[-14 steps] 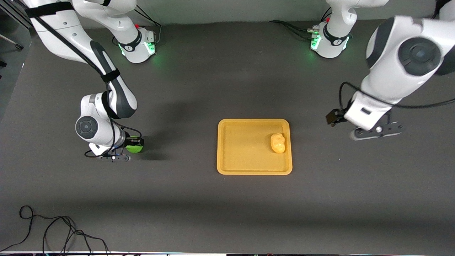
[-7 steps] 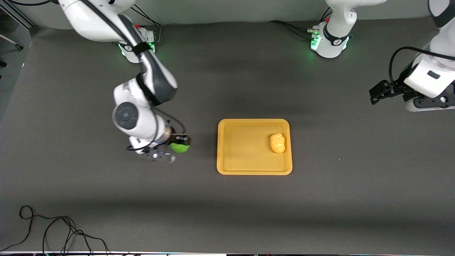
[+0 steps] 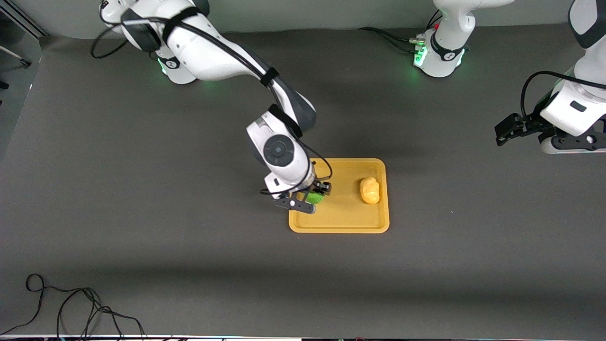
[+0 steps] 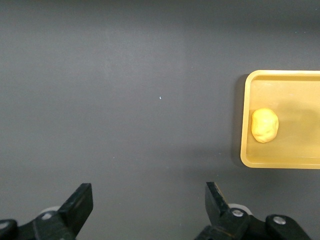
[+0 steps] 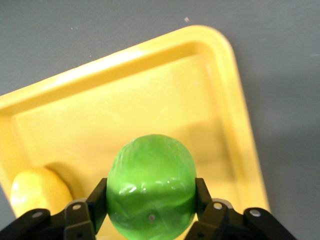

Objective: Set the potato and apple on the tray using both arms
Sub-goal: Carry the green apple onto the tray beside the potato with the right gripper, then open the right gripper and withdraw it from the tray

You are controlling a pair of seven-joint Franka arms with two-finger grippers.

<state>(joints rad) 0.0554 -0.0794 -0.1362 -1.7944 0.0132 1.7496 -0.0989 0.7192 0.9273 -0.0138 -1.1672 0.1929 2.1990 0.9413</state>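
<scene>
two white jointed arms, glossy shells, dark grey round joint caps. right arm (image 3: 222, 52): black cable strapped along the link with black bands, loose loop near the shoulder. left arm (image 3: 575, 106): white wrist block, black cable arcing over it. both bases ringed in black, each glowing green. right gripper (image 5: 150, 220): black fingers, small silver screws on the knuckles. left gripper (image 4: 147, 212): black wedge-shaped fingers, pale round screw heads; possibly a white flange under them.

Potato (image 3: 369, 190) lies on the tray (image 3: 338, 227), toward the left arm's end; apple (image 3: 314, 197) hangs over the tray's right-arm end.
</scene>
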